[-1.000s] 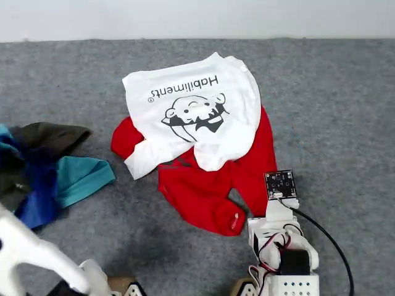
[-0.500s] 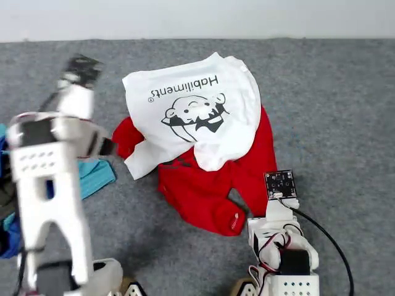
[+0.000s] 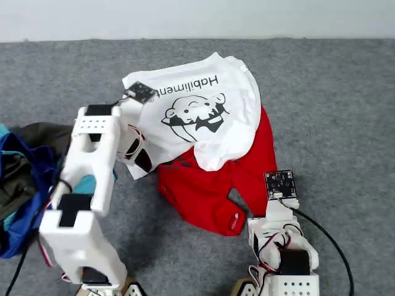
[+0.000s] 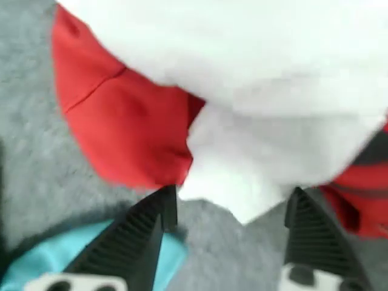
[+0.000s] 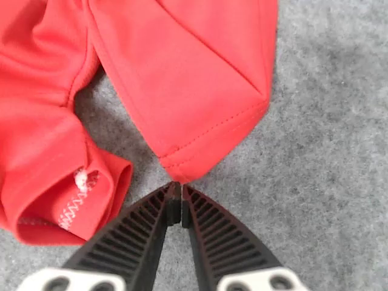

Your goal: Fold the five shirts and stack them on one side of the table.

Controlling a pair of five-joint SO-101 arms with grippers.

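White cotton is lying uppermost here: the white shirt with the bear print (image 3: 197,117) is sprawling across the upper middle of the high view, overlapping the red shirt (image 3: 210,197), which is spreading out below it toward the lower centre of the grey table (image 3: 345,111). The remaining shirts are sitting in a crumpled pile (image 3: 21,179) at the left edge, with a teal shirt (image 4: 30,267) poking out toward the left gripper (image 4: 231,200). That gripper is standing wide, its jaws straddling the lower-left corner of the white shirt right where it is resting against red cloth. The main risk is lying there: if the jaws are closing at this spot, they are likely to be pinching both layers together, so the red shirt would be dragging along and bunching instead of letting the white one come free for folding. Closing too shallow is the opposite hazard, with the thin corner slipping out. The teal fabric nearby is also looking close enough to snag. At the lower right, the right gripper (image 5: 182,193) is keeping its jaws pressed together, tips meeting the red hem's corner; no cloth is caught there. If any were, a pull from the other arm would be stretching the red shirt between them.
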